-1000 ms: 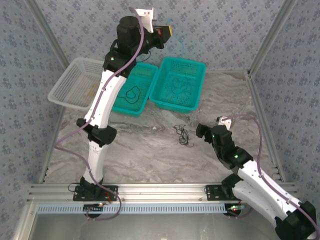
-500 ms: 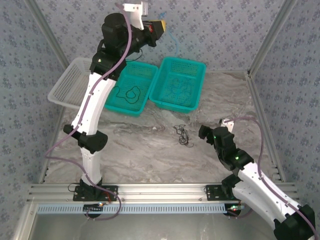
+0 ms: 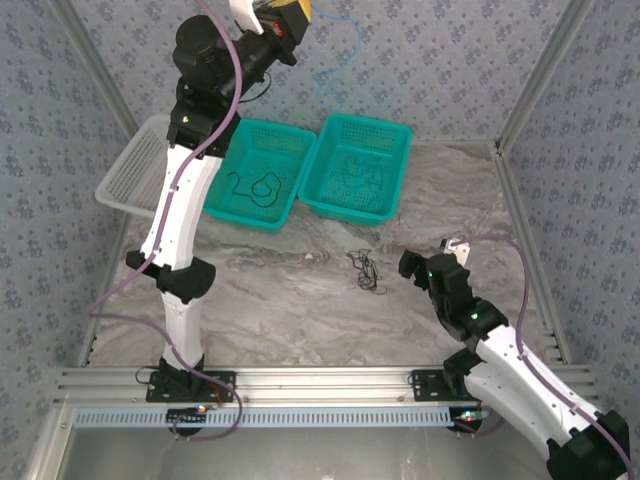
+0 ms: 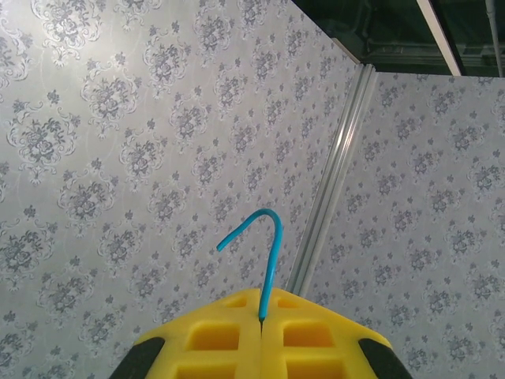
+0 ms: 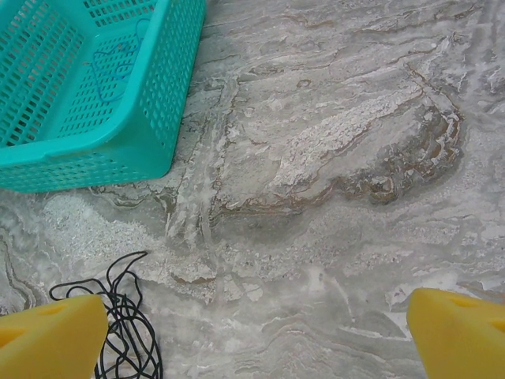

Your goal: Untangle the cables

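Left arm is reared up high against the patterned back wall (image 3: 450,70), and the left end effector (image 4: 261,306) is clamped tight, yellow fingers (image 4: 213,335) pressed together on a blue cable (image 4: 268,245). From the wrist camera the cable pokes up out of the seam between the fingers and hooks over to the left. From above, the rest of that blue strand dangles in the air in a loose curl, well clear of the baskets.

Down on the worktop (image 3: 290,300), a small black tangle (image 3: 366,271) lies on the marbled surface, just in front of the right teal basket (image 3: 345,212). The right end effector (image 5: 256,335) sits low beside it with its fingers spread wide and nothing between them; the tangle is below, on the side of its left finger, and not touching it.

A black loop (image 3: 255,188) rests in the left teal basket (image 3: 250,222), and blue strands (image 3: 360,175) squiggle across the floor of the right one. The white basket (image 3: 125,205) stands at the far left, partly behind the left arm, its contents too faint to make out
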